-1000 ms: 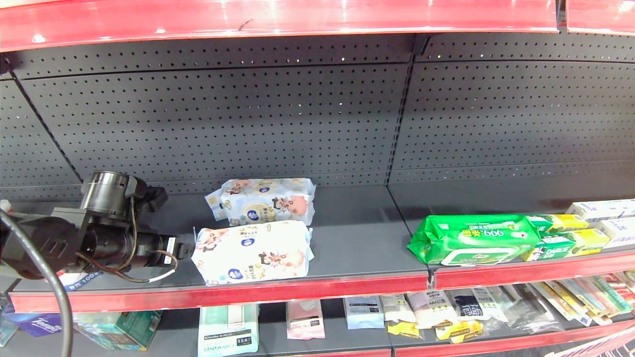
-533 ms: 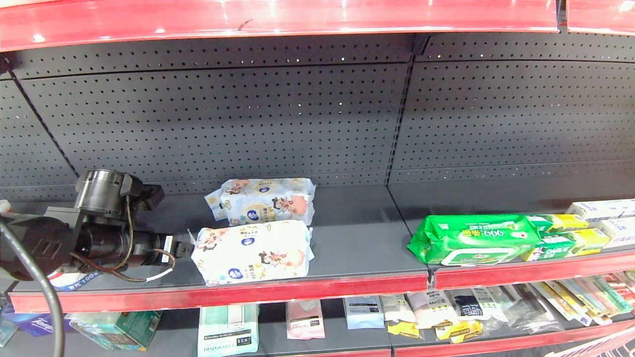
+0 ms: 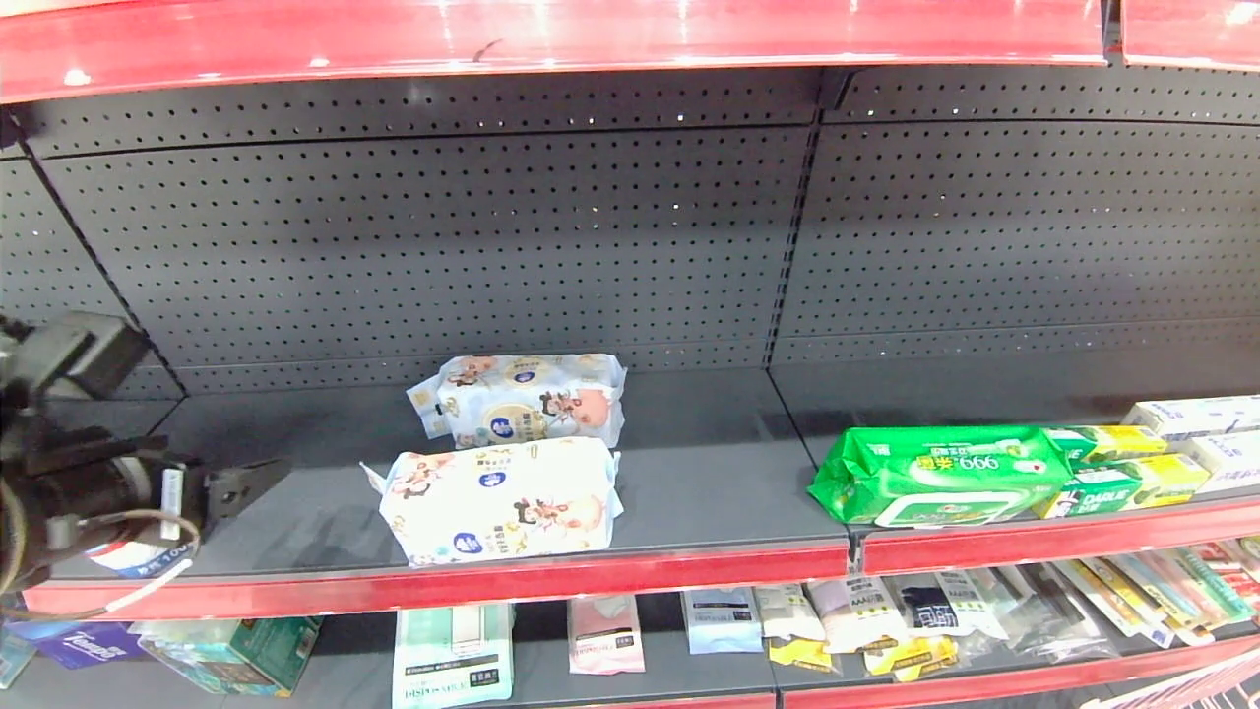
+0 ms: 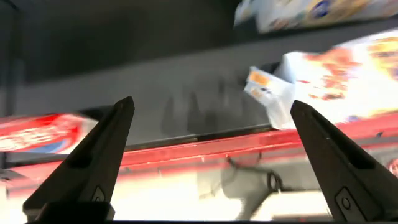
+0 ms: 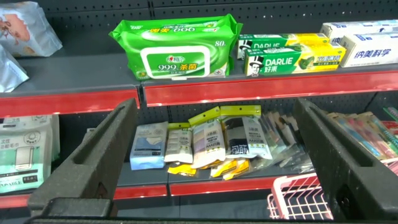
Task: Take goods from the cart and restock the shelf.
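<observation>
Two grippers are showing, both with fingers spread apart and holding nothing. The left gripper (image 3: 258, 477) is hanging at the far left, over the left end of the grey metal shelf with a red front edge (image 3: 709, 473). It is pointing right and sitting close to the goods. In the left wrist view the left gripper (image 4: 212, 102) is framing bare shelf board, with the near pack off to one side.

Right of it, a white soft pack with cartoon print (image 3: 502, 500) is lying flat near the front edge. A second white cartoon-print pack (image 3: 527, 397) is lying just behind it, toward the perforated grey back panel (image 3: 492, 236).

Further right, past the shelf seam, a green plastic wipes pack (image 3: 940, 473) is lying flat at the front edge. Green-and-yellow toothpaste boxes (image 3: 1122, 473) are lying just beside it, with white cardboard boxes (image 3: 1196, 414) to the right of them.

The right gripper (image 5: 214, 106) is hovering low in front of the shelving. It is facing the wipes pack (image 5: 177, 46), the toothpaste boxes (image 5: 292, 56) and a row of small flat packets (image 5: 211, 140) lying on the lower shelf. A pink wire basket (image 5: 298, 196) is showing near that gripper, at the far right.
</observation>
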You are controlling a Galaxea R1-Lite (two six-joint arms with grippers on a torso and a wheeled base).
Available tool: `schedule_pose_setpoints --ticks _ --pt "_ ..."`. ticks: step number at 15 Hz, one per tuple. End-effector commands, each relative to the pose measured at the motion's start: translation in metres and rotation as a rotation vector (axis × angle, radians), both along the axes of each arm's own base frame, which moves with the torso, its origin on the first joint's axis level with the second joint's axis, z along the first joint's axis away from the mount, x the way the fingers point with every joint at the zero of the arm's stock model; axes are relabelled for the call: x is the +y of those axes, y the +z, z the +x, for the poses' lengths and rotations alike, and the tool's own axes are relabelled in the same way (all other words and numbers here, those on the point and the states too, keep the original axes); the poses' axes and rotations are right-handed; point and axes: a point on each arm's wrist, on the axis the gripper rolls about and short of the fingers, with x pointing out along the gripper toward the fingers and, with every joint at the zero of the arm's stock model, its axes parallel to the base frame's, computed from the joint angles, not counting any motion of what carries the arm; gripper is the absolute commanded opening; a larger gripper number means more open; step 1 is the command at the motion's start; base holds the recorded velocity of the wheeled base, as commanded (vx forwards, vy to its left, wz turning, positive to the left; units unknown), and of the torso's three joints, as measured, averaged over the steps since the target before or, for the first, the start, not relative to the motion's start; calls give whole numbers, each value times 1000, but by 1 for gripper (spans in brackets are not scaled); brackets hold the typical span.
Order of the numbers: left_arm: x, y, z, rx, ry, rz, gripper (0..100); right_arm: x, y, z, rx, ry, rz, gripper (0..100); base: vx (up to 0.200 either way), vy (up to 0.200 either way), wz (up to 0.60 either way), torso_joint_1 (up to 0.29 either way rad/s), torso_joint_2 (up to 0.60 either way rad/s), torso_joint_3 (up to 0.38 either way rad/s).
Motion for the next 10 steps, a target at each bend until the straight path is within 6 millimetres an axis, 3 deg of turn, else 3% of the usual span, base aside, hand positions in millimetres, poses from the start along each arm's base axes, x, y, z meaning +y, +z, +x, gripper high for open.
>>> schedule_pose_setpoints --ticks 1,3,4,6,7,10 --pt "-3 -4 -115 -294 -114 -4 100 0 0 0 0 0 -1 100 0 0 0 0 0 0" --pt "-7 -38 -153 -357 -230 -37 100 0 0 0 0 0 -1 100 0 0 0 0 0 0" --pt "-7 -47 -161 -370 -248 -41 100 0 0 0 0 0 -1 100 0 0 0 0 0 0" --pt "-8 -101 -196 -406 -250 -23 100 0 0 0 -1 1 -1 100 0 0 0 0 0 0" --pt "-7 -104 -204 -437 -218 -20 100 0 0 0 0 0 1 100 0 0 0 0 0 0" --pt "-1 -104 -206 -454 22 -8 100 0 0 0 0 0 -1 100 0 0 0 0 0 0"
